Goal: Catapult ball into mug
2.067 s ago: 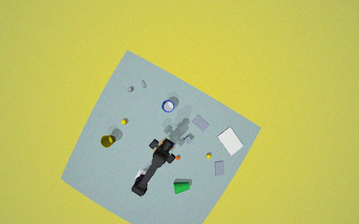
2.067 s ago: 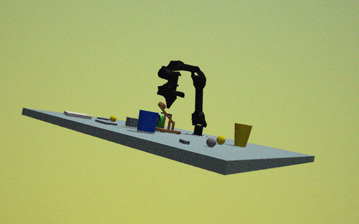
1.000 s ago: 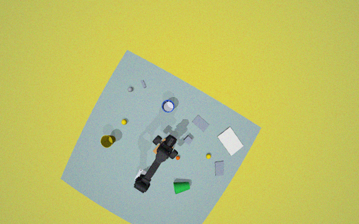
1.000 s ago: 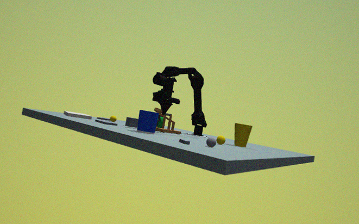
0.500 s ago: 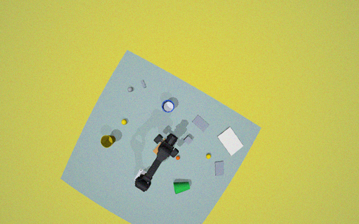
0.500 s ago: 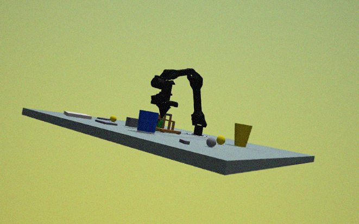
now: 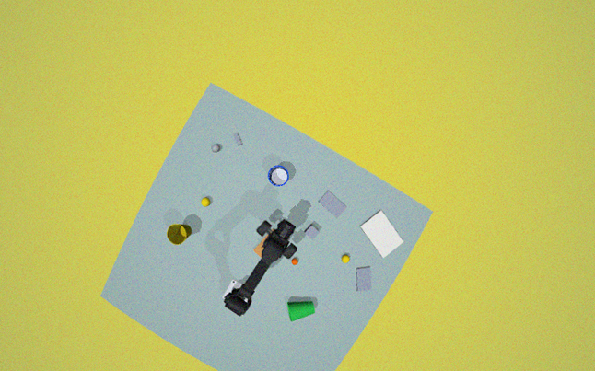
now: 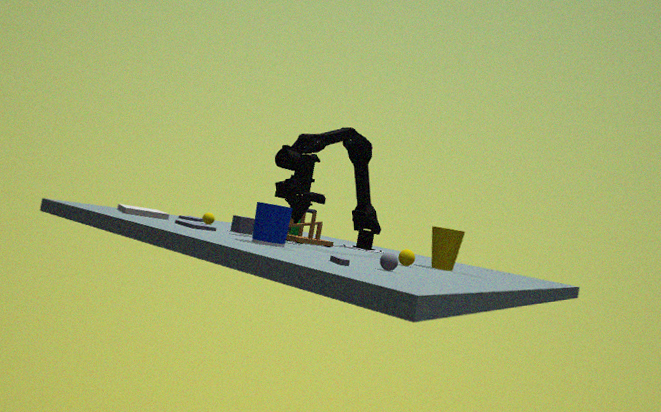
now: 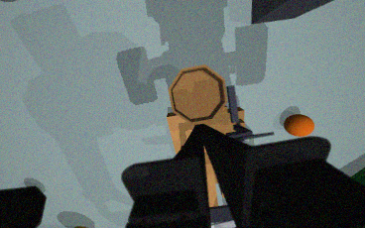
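The orange ball (image 7: 295, 261) (image 9: 299, 125) lies on the table beside the wooden catapult (image 7: 259, 246) (image 8: 315, 241) (image 9: 174, 130). The catapult's octagonal cup (image 9: 197, 93) is empty, and its arm stands lowered, roughly level, in the exterior view. My gripper (image 8: 295, 219) (image 9: 199, 128) is shut and empty. Its tips are low over the catapult, right at the cup's near edge; whether they touch the arm is hard to tell. The blue mug (image 7: 278, 175) (image 8: 272, 223) stands upright beyond the catapult, with nothing visible inside. The top view hides the tips and most of the catapult under my arm.
A grey block (image 7: 311, 231) (image 8: 242, 224) stands near the catapult. A green cup (image 7: 300, 311) lies on its side. A yellow cup (image 7: 177, 234) (image 8: 447, 247), two yellow balls (image 7: 205, 201) (image 7: 346, 258), a grey ball (image 7: 215, 147), flat grey slabs (image 7: 332, 203) (image 7: 363, 278) and a white box (image 7: 381, 233) lie farther out.
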### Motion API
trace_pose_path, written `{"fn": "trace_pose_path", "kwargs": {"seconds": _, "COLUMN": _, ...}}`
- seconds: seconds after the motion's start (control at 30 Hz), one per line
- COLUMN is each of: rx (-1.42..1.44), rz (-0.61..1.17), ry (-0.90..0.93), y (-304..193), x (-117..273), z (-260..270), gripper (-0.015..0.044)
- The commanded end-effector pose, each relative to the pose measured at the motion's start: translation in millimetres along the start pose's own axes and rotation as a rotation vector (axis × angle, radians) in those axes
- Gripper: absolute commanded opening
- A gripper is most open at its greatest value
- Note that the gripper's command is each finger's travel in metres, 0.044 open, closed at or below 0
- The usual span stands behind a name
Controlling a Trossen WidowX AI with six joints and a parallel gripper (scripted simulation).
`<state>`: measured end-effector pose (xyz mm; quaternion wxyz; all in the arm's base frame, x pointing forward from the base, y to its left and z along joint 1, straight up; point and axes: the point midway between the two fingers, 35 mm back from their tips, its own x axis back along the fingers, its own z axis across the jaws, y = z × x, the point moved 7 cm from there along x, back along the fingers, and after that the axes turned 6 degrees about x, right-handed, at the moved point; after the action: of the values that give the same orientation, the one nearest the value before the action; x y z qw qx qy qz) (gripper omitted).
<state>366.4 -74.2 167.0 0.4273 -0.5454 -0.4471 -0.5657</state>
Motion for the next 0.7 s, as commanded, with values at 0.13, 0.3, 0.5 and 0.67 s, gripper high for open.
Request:
{"fn": "trace_pose_path", "kwargs": {"seconds": 0.13, "rx": 0.000, "rz": -0.001, "ry": 0.000, "y": 0, "x": -5, "z": 0, "gripper": 0.0000}}
{"fn": "trace_pose_path", "kwargs": {"seconds": 0.3, "rx": 0.000, "rz": -0.001, "ry": 0.000, "y": 0, "x": -5, "z": 0, "gripper": 0.0000}}
{"fn": "trace_pose_path", "kwargs": {"seconds": 0.5, "rx": 0.001, "rz": 0.001, "ry": -0.001, "y": 11, "x": 10, "z": -1, "gripper": 0.0105}}
{"fn": "trace_pose_path", "kwargs": {"seconds": 0.67, "rx": 0.000, "rz": 0.011, "ry": 0.001, "y": 16, "x": 19, "z": -1, "gripper": 0.0236}}
